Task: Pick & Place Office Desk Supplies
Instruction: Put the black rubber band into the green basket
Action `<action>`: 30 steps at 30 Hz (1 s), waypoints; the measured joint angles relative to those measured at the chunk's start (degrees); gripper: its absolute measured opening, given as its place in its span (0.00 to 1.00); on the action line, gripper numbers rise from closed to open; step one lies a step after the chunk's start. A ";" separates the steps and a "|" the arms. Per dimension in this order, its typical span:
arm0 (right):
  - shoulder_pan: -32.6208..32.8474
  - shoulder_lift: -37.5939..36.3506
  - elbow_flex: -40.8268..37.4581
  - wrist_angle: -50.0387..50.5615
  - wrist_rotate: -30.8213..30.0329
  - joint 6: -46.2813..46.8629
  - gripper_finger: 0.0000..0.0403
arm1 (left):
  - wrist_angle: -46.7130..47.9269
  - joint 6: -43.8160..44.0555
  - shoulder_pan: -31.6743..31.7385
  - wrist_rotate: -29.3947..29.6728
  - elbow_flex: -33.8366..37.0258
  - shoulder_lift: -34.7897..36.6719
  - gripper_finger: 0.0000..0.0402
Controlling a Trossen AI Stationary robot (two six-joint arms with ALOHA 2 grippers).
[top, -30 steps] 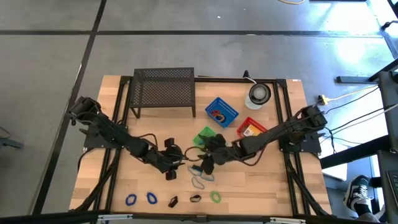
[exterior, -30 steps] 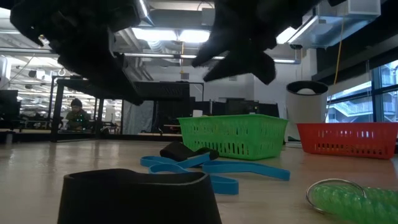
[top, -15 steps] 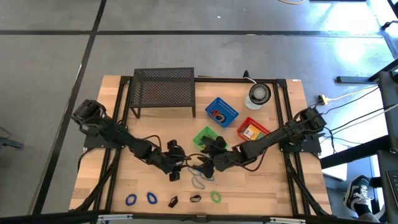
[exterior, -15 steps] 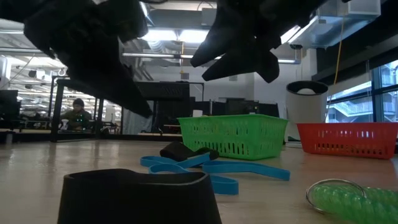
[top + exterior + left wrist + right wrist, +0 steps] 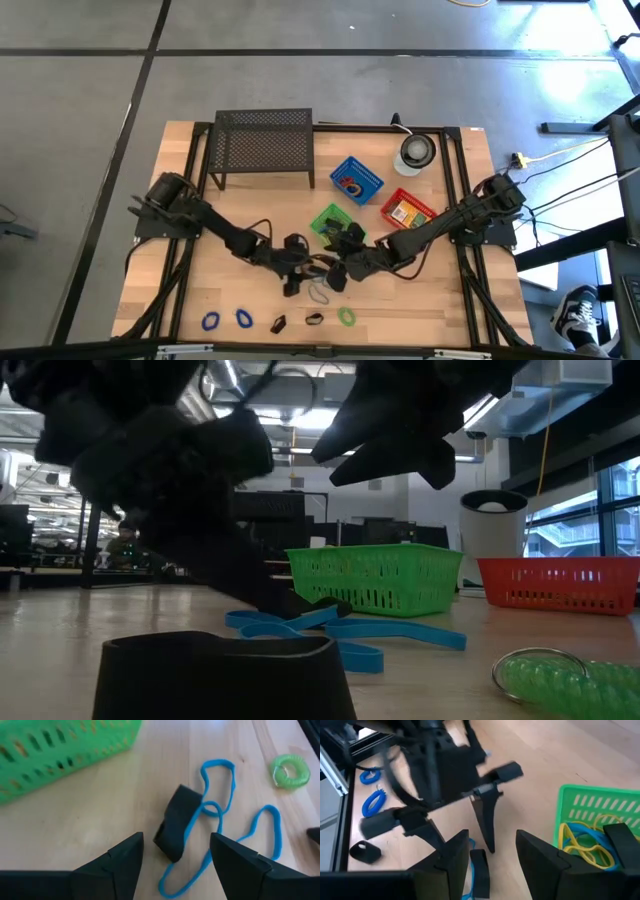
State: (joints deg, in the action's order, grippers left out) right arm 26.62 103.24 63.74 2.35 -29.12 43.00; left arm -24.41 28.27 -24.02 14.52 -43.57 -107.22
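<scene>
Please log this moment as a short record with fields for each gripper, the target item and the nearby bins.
left gripper: open, low over the table, fingers either side of the black clip
right gripper: open, empty, beside the left one
black clip: on the table, lying on the blue loops
green basket: holds yellow and blue loops

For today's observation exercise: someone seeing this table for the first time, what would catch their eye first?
Both dark arms meet at the table's middle, the open left gripper poised over a black clip tangled in blue loops, the open right gripper alongside. Behind them, bright green, blue and red baskets stand out.
</scene>
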 joint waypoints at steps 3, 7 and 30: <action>0.47 0.00 -0.02 0.02 0.00 -0.02 0.41 | -2.18 0.05 0.84 -1.67 -0.05 -1.65 0.56; 0.89 0.00 0.01 0.19 0.00 -0.02 0.41 | -2.48 0.29 1.58 -2.10 -0.13 -1.99 0.52; 0.86 0.00 -0.02 2.16 0.00 -0.73 0.41 | -1.35 -0.96 4.26 -6.27 0.02 -1.39 0.02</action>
State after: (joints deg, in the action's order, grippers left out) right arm 27.49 103.24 63.72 4.51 -29.12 42.27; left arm -25.75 27.31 -19.76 8.25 -43.55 -108.62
